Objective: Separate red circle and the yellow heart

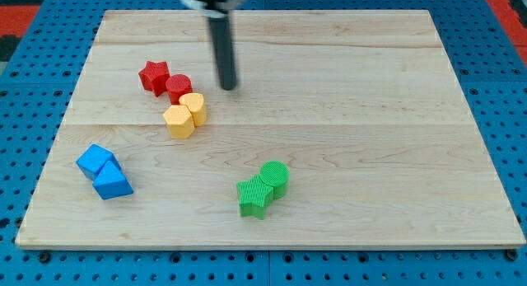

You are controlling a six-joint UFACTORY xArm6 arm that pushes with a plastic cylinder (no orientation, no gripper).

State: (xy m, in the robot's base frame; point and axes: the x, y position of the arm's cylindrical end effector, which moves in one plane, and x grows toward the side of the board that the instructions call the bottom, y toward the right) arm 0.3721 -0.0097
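1. Wooden board on blue pegboard
2. Rod, no jaws; my tip just right of red circle
3. Red circle touching yellow heart, red star alongside

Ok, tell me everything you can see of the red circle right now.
The red circle is a small, matte red round block lying flat on the wooden board, in the upper-left cluster. The red star touches it on the view's upper left, and the yellow heart sits against its lower right, with the yellow hexagon just below. My tip stands to its right, apart from it.
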